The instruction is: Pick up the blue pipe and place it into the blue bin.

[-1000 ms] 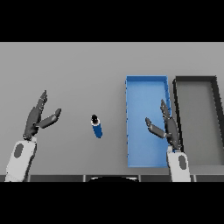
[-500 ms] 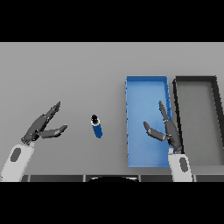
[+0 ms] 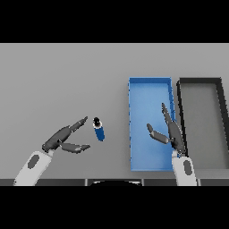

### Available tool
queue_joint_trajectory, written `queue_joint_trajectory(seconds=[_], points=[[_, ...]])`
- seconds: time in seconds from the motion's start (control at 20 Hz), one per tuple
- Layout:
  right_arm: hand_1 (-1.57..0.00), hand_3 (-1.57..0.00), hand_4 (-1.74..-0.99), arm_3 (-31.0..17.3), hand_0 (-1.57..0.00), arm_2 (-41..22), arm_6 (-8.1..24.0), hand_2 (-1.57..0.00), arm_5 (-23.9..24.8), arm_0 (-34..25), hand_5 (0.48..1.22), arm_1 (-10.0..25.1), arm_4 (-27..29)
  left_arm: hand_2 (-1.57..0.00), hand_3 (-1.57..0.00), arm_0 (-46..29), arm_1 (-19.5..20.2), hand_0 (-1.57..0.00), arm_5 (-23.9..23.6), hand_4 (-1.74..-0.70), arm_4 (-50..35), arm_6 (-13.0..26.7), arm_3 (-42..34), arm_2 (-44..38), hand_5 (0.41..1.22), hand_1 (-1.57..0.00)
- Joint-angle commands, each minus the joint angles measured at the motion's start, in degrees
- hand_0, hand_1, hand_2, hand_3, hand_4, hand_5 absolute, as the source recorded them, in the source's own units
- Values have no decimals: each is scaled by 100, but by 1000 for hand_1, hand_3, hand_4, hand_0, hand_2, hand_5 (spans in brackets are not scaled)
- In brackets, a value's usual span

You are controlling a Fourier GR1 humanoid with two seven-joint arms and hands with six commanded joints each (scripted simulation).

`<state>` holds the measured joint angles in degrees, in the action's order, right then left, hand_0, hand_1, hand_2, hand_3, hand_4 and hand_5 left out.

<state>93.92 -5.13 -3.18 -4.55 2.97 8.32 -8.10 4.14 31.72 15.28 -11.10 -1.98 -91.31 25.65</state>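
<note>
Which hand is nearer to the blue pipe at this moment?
Left. The left hand is just left of the blue pipe, fingertips close to its dark end, not touching. The right hand is well to the pipe's right, over the blue bin.

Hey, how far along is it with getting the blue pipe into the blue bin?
Nothing is finished yet. The blue pipe lies on the grey table, outside the blue bin, which holds nothing. In hand: the left robot hand is open right beside the pipe, fingertips close to it but not gripping. The right robot hand hovers open over the bin. Left to do: grasp, lift, carry across and drop it in.
</note>
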Motion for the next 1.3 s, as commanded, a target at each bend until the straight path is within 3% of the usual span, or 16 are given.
queue_joint_trajectory(seconds=[0.0,0.3,0.7,0.9,0.95,1.0,1.1,1.25], points=[[1,1,-1299,19,1,17,-31,1,-48,47,654,31,44,1,1,43,-123,1,-41,-1203,112,-14,85,79,483,1],[1,1,-1309,63,1,-25,89,1,-36,69,651,-40,38,1,1,383,-819,1,-371,-1230,527,-317,564,277,502,1],[1,1,-1323,107,1,20,118,1,-3,145,665,3,19,1,1,810,-1533,1,-624,-1160,960,-540,1476,464,491,1],[1,1,-1322,144,1,-3,100,1,-4,142,664,-22,18,-79,-69,976,-1877,1,-426,-1240,673,-546,1728,423,566,1],[1,1,-1320,118,1,-15,112,1,2,149,664,-25,-10,-208,-197,1000,-1943,-3,-440,-1275,628,-571,1735,402,607,-89],[1,1,-1319,103,1,-7,112,1,-3,141,663,-20,-4,-390,-472,981,-2011,-93,-416,-1306,537,-526,1817,366,730,-246],[1,1,-1319,110,1,4,154,1,34,71,666,-28,-15,-815,-840,886,-2121,-586,-399,-1455,415,-605,1755,328,906,-715],[1,1,-1310,94,1,-8,95,1,-5,141,665,4,-25,-1184,-1183,810,-2164,-1067,-352,-1589,466,-691,1719,371,1060,-1133]])
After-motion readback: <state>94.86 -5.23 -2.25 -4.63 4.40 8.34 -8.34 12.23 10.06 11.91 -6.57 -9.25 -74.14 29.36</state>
